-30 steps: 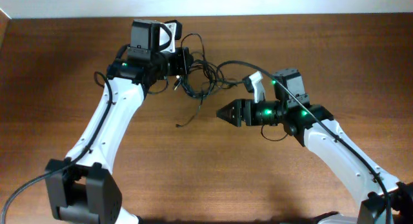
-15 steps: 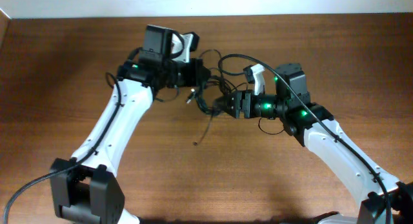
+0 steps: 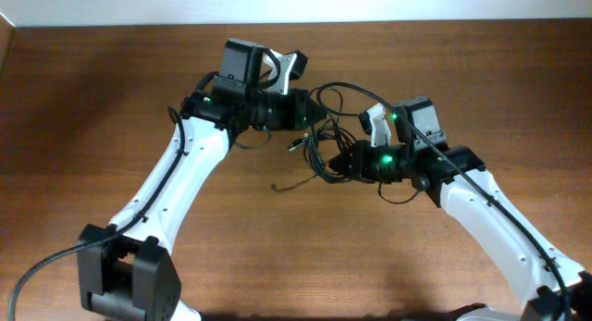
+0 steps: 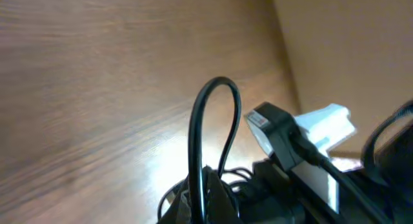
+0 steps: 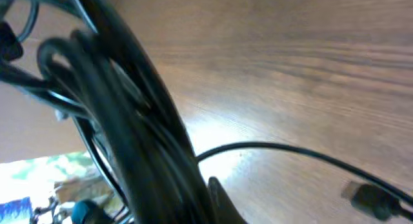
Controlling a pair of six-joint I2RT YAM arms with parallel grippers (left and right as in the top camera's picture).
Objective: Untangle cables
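The cables (image 3: 319,141) are seemingly being clamped by the left end effector (image 3: 303,113) for separating; the right end effector (image 3: 340,160) is nearly closed on strands.

Soft light; glare, blurred wrist views

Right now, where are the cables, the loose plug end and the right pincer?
cables (image 3: 316,143), overhead view, the tangle's middle.
plug end (image 5: 371,197), right wrist view, its dark body.
right pincer (image 3: 335,162), overhead view, between its fingertips.

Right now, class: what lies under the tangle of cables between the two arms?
Bare wooden table shows under the cables. Whatever lies beneath the left pincer and right pincer is covered.
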